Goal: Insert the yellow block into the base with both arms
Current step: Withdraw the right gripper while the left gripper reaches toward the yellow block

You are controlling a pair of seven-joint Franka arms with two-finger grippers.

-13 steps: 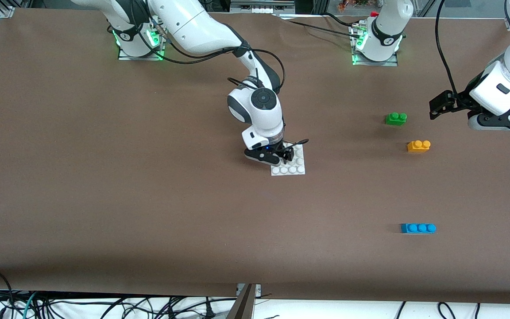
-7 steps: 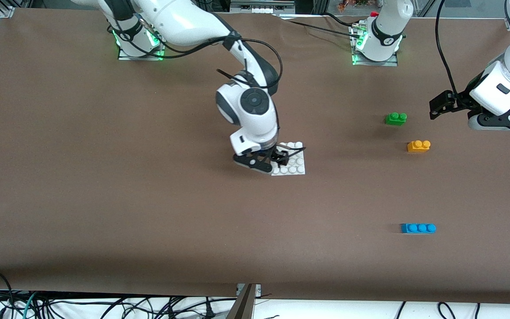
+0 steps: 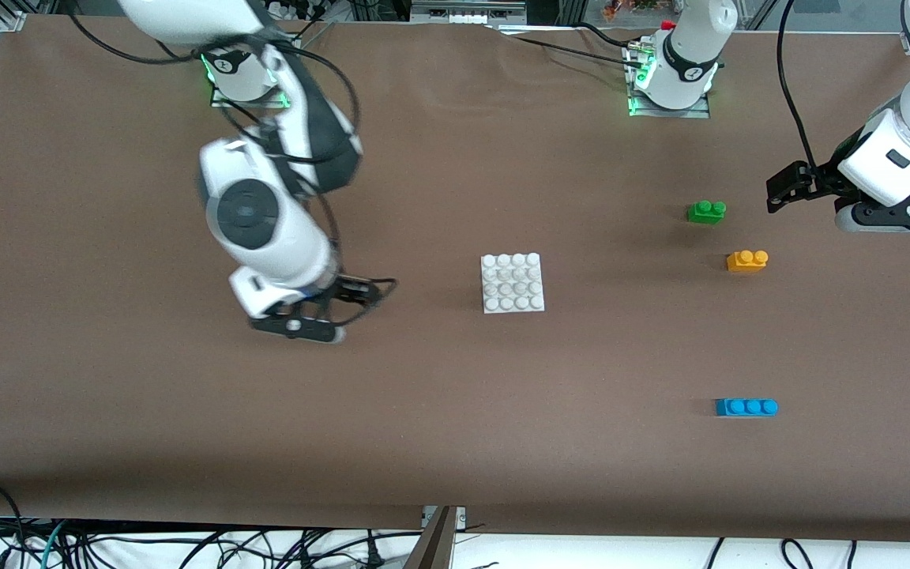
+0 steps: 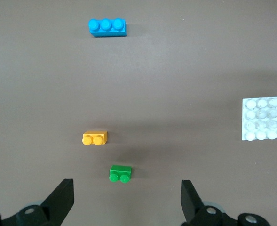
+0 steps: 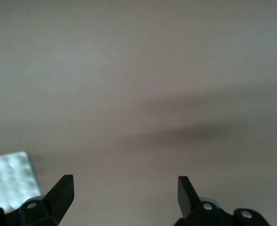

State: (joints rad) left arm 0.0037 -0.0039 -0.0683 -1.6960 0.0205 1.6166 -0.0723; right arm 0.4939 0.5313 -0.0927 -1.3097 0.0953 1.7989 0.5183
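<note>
The yellow block (image 3: 747, 261) lies on the table toward the left arm's end, a little nearer the front camera than a green brick (image 3: 706, 211). The white studded base (image 3: 512, 282) lies flat mid-table, with nothing on it. My right gripper (image 3: 319, 316) is open and empty over bare table, off the base toward the right arm's end. The right wrist view shows its open gripper (image 5: 125, 193) and a corner of the base (image 5: 9, 181). My left gripper (image 3: 889, 215) waits, open and empty, in the air beside the green brick. The left wrist view shows its gripper (image 4: 126, 200), the yellow block (image 4: 95, 138) and the base (image 4: 265, 119).
A longer blue brick (image 3: 746, 407) lies nearer the front camera than the yellow block; it also shows in the left wrist view (image 4: 107, 27). The green brick (image 4: 120, 173) sits closest to the left gripper's fingers. The table is covered in brown.
My right gripper has left the base and swung toward the right arm's end of the table. The base stays where it was. The left arm has not moved.
</note>
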